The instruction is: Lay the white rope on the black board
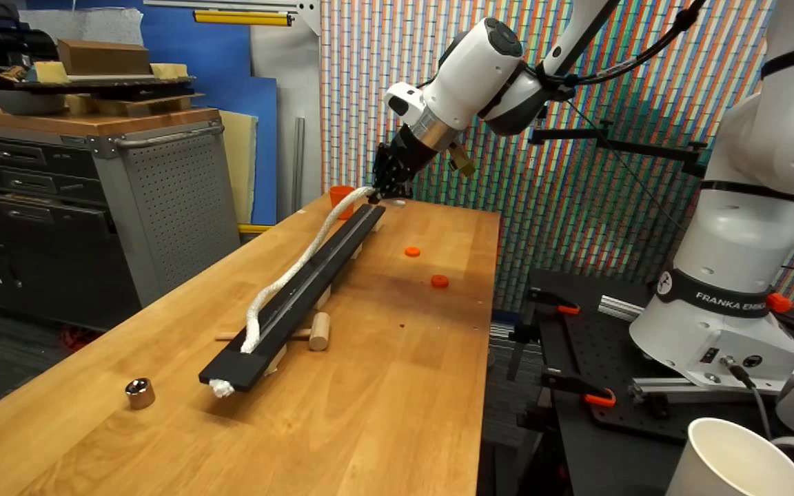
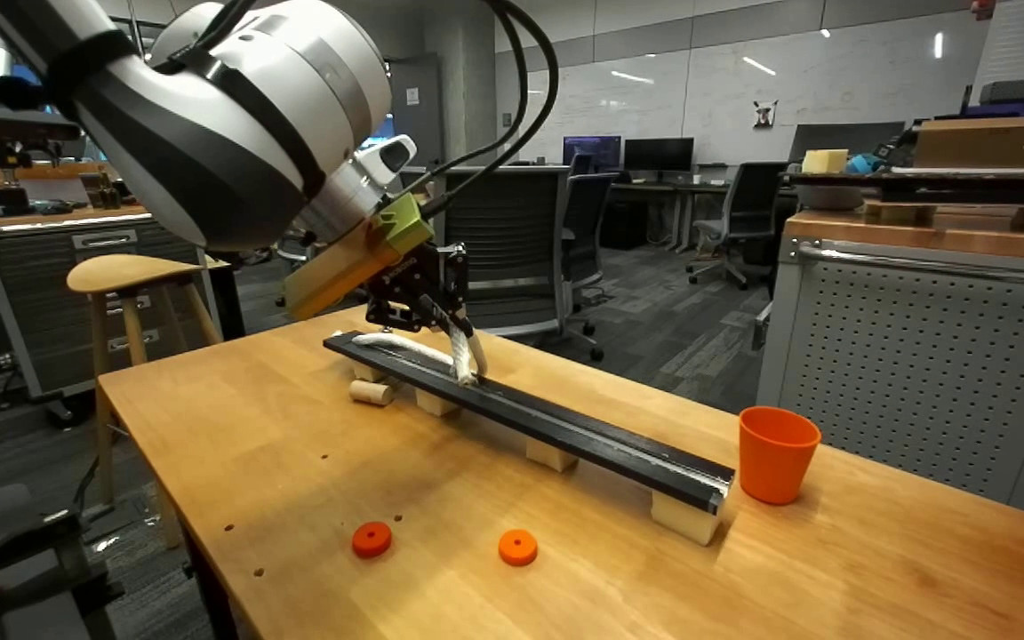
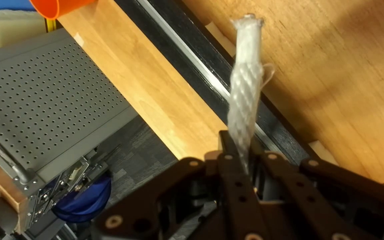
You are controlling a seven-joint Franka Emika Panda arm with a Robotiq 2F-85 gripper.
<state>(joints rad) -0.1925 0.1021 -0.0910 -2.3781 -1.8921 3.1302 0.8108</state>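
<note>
My gripper (image 3: 241,142) is shut on the white rope (image 3: 245,83) near one end, and the frayed tip sticks out past the fingers. In an exterior view the rope (image 1: 291,272) rises in a loose arc from the near part of the black board (image 1: 314,279) up to the gripper (image 1: 380,194) above the far end. A white tuft shows at the board's near end face. Another exterior view has the gripper (image 2: 460,324) above the board (image 2: 601,440), with a stretch of rope (image 2: 410,345) behind it. The board's light central groove is bare below the gripper.
Wooden blocks (image 2: 552,453) prop the board off the table. An orange cup (image 2: 774,453) stands by its far end. Two orange discs (image 1: 412,252) lie to one side. A wooden mallet (image 1: 319,331) lies partly under the board, and a metal ring (image 1: 140,393) sits nearby.
</note>
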